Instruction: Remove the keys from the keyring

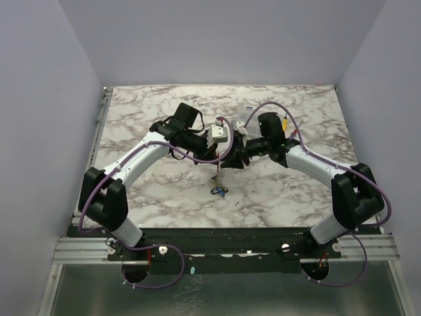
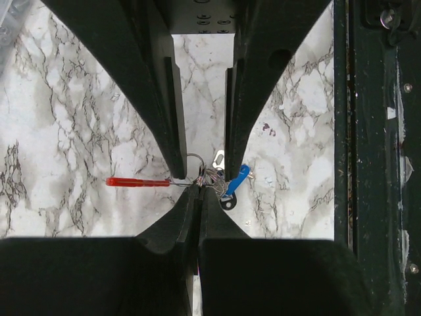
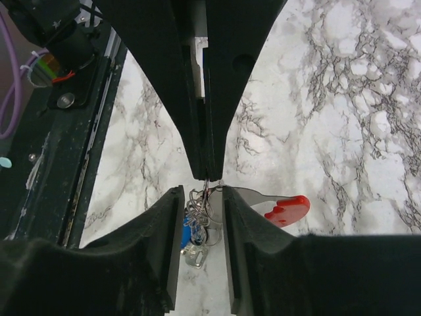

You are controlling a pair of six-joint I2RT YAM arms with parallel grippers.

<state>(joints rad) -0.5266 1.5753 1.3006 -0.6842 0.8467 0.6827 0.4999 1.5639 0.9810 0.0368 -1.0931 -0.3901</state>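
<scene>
Keys [image 3: 196, 230]: silvery bunch, one blue head, hanging down from keyring [image 2: 195, 155].
My left gripper [image 2: 198, 189]: clamped on keyring.
My right gripper [image 3: 202, 192]: parted around keys.

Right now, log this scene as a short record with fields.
left fingers: shut on the keyring
right fingers: open, astride the keys
keys: bunched on the keyring
colours: one red-headed key sticks out sideways, one blue-headed key sits in the bunch
surface: marble table
</scene>
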